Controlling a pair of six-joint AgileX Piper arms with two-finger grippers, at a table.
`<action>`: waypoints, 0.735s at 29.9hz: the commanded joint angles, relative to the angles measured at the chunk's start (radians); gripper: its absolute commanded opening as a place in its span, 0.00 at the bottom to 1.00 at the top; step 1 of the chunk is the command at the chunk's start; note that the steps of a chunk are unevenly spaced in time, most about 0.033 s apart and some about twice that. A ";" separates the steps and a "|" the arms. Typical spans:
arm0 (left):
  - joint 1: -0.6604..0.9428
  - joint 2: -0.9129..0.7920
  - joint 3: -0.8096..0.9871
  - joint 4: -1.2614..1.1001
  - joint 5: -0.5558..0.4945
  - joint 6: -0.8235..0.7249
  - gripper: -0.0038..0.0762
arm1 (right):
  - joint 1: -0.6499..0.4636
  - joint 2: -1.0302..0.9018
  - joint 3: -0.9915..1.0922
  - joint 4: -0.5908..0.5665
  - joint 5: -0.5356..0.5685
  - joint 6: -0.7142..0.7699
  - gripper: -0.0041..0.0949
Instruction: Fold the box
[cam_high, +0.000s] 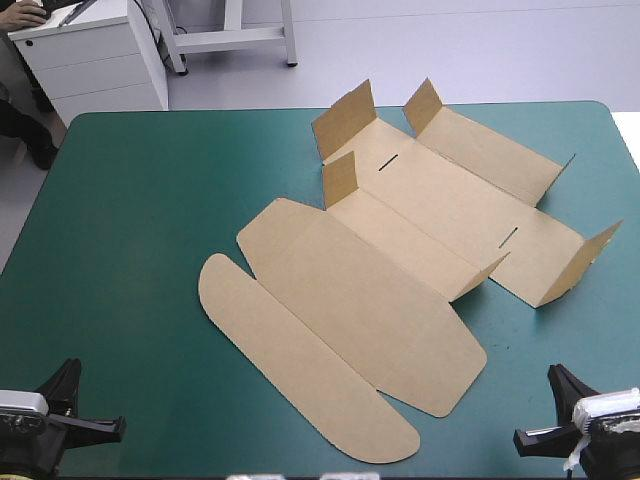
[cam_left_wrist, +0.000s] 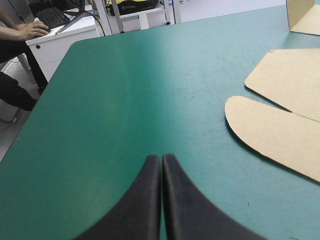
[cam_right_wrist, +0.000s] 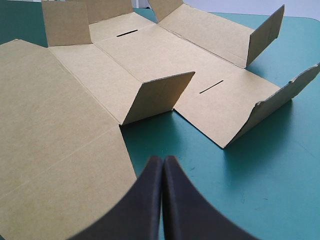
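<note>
While the box (cam_high: 400, 290) lies unfolded at the table (cam_high: 150, 200) middle, flaps part raised, folding looks unstarted. The left gripper (cam_left_wrist: 161, 159) and right gripper (cam_right_wrist: 163, 159) sit pressed together, empty, at the near corners; next: open, reach a wall.

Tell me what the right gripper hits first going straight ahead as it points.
Probably the box: its nearest raised flap stands ahead of the shut right gripper, past a strip of teal-green cover. Height is unclear; it might pass over.
</note>
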 joint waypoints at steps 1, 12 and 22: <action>-0.004 -0.012 -0.028 0.002 -0.075 -0.005 0.04 | 0.001 -0.020 -0.033 -0.001 -0.077 -0.004 0.02; -0.004 -0.012 -0.028 0.002 -0.075 -0.005 0.04 | 0.001 -0.020 -0.033 -0.001 -0.077 -0.004 0.04; -0.004 -0.012 -0.028 0.002 -0.075 -0.005 0.04 | 0.001 -0.020 -0.033 -0.001 -0.077 -0.004 0.39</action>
